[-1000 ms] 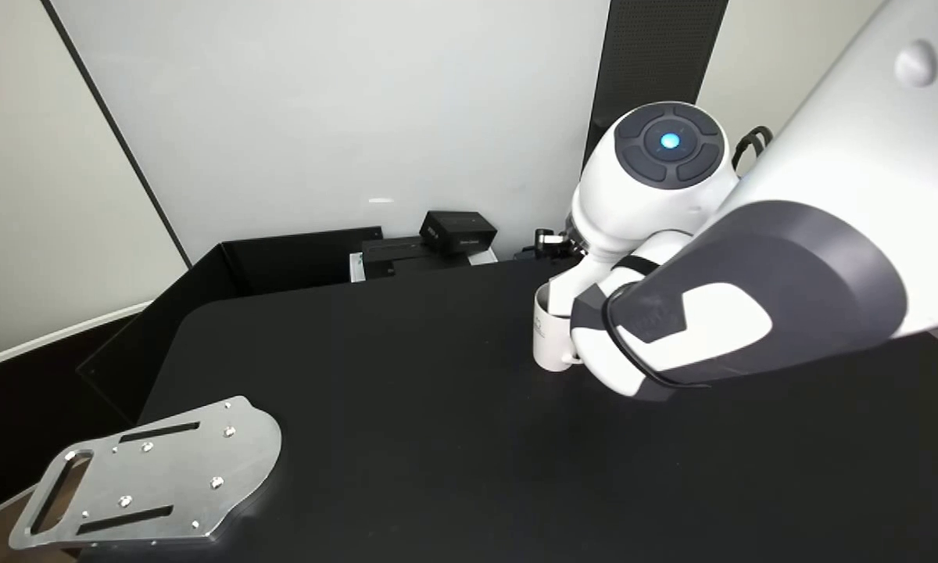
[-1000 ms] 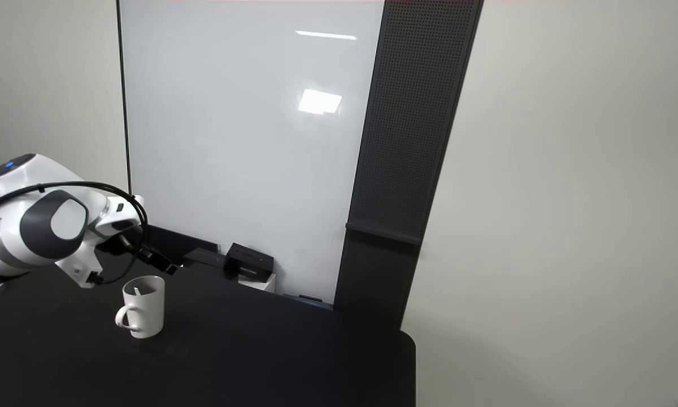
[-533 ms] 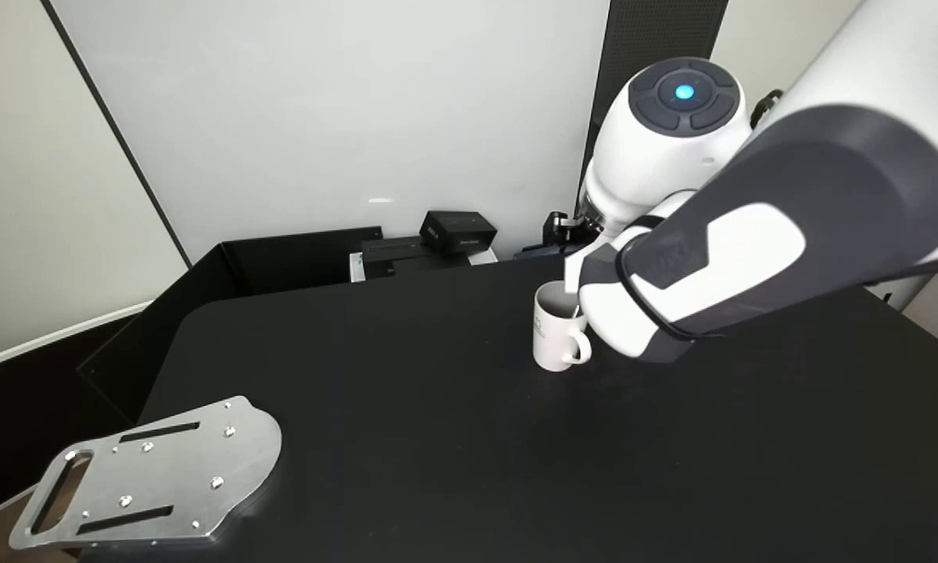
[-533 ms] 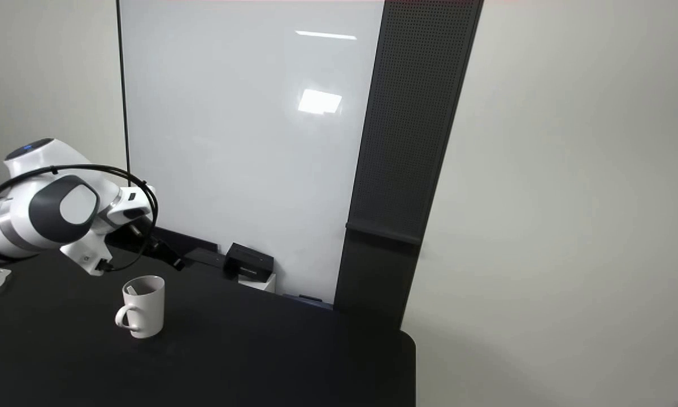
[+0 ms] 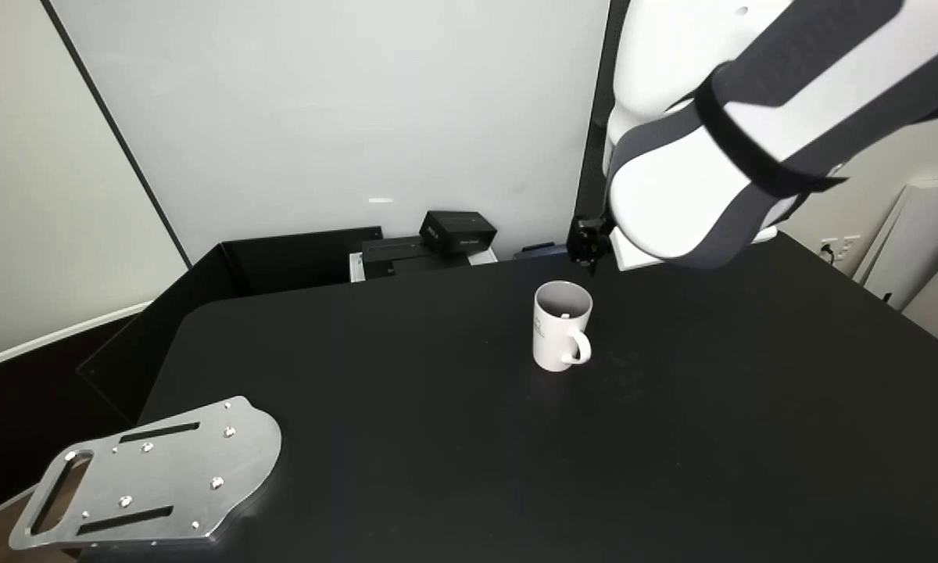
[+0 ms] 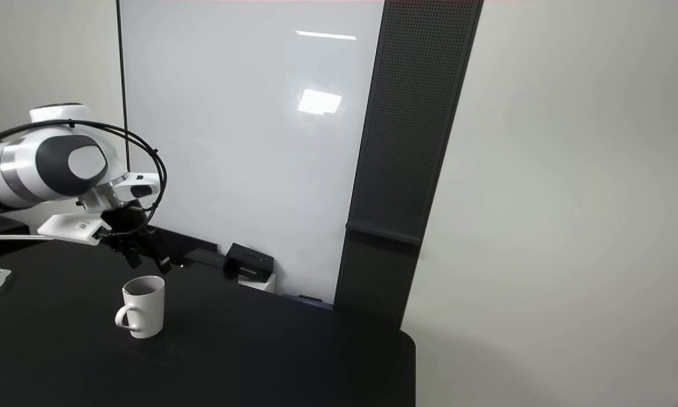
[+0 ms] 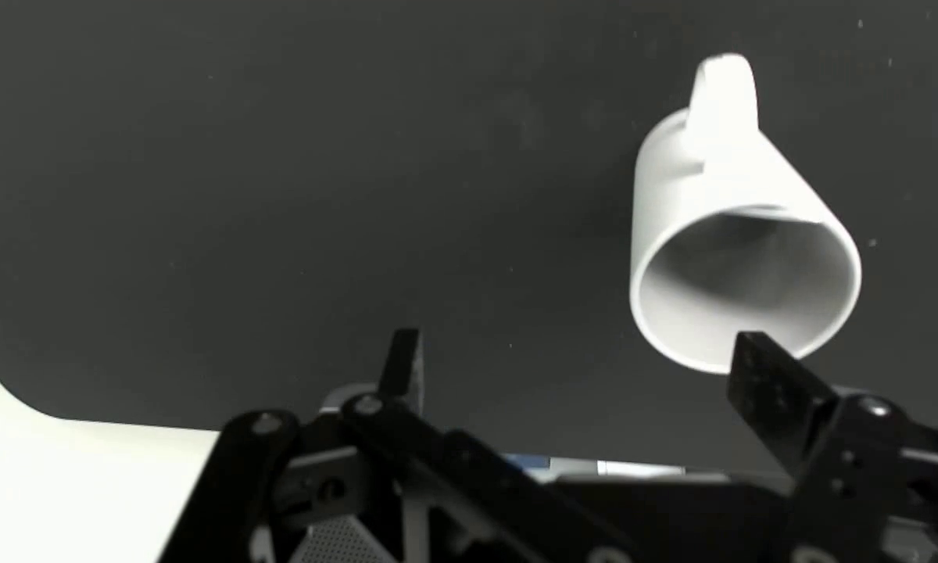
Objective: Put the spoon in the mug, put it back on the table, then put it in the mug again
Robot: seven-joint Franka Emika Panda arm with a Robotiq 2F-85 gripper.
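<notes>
Inside white mug, on black surface: one white spoon, mostly hidden, end effector wide, empty, robot arm newly raised, suggesting one insertion complete, first or final unclear

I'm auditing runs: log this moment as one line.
gripper: open, holding nothing | spoon: inside mug | mug: upright on table | first or second placement: unclear
</notes>
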